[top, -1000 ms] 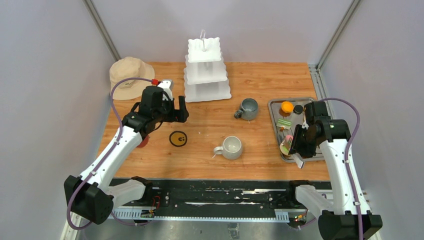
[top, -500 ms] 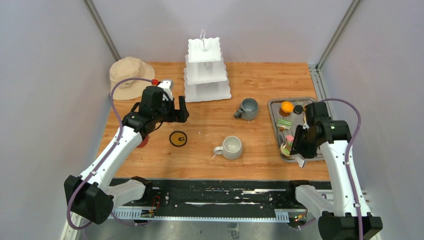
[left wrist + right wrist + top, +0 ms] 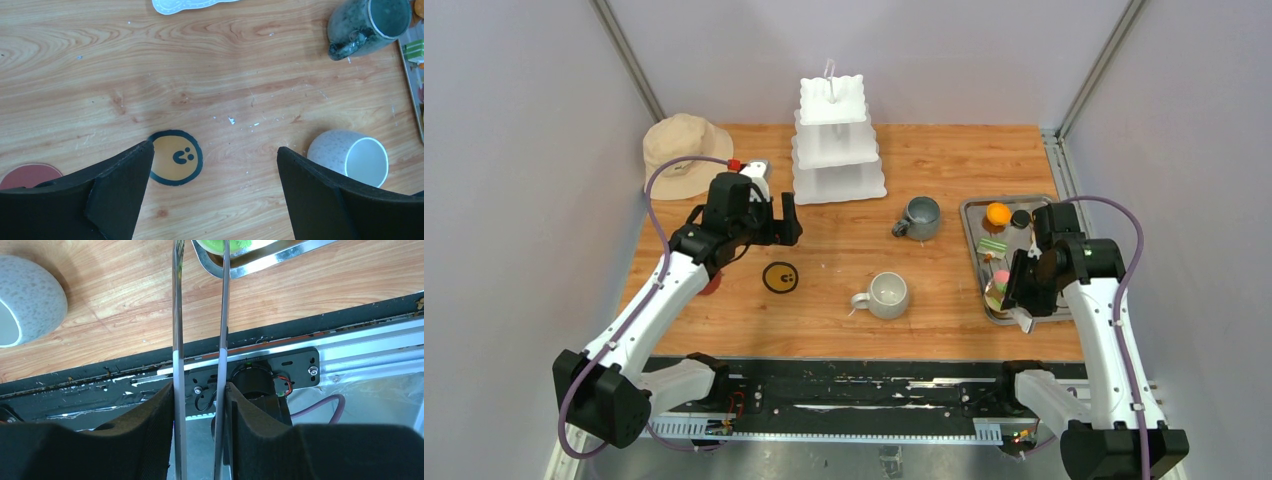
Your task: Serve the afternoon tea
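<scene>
From above, the white stand (image 3: 836, 140) sits far middle on the table (image 3: 944, 160), pastries (image 3: 997, 213) on the steel tray (image 3: 972, 232) at right. Left wrist: the left gripper (image 3: 214, 148) spreads wide, empty, above a smiley disc (image 3: 176, 157). Right wrist: the right gripper (image 3: 200, 387) clamps metal tongs (image 3: 176, 315), their tips at the green donut (image 3: 215, 244) in the tray.

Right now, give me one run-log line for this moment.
left gripper: open, above table | right gripper: shut on tongs | tongs: tips at green pastry in tray
</scene>
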You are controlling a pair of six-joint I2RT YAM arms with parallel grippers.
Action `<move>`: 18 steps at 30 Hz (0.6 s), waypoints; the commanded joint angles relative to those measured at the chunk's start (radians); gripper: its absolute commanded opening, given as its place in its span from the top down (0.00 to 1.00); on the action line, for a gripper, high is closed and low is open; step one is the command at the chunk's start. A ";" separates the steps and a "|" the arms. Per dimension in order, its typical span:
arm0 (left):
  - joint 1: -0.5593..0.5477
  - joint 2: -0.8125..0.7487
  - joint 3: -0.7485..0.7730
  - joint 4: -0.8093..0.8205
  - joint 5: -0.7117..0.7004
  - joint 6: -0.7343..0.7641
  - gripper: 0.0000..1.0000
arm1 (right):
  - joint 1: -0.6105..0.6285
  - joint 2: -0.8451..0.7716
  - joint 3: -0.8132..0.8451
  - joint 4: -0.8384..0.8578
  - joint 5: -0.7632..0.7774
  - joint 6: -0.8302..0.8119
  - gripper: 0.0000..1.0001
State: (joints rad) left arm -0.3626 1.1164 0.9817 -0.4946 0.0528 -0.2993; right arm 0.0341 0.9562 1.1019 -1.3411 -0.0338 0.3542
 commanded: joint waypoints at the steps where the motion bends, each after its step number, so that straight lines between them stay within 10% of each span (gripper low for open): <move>1: -0.005 -0.004 -0.012 0.026 0.006 0.001 0.02 | 0.007 0.011 -0.011 0.000 -0.020 -0.017 0.61; 7: -0.006 -0.014 -0.021 0.024 0.000 0.000 0.02 | 0.009 0.020 -0.039 0.011 -0.030 -0.017 0.62; 18: -0.006 -0.016 -0.013 0.024 0.000 0.000 0.02 | 0.013 0.019 0.029 -0.029 -0.005 -0.016 0.99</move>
State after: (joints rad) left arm -0.3626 1.1160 0.9672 -0.4950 0.0525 -0.2996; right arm 0.0345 0.9791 1.0737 -1.3380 -0.0486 0.3447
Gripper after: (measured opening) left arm 0.982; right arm 0.087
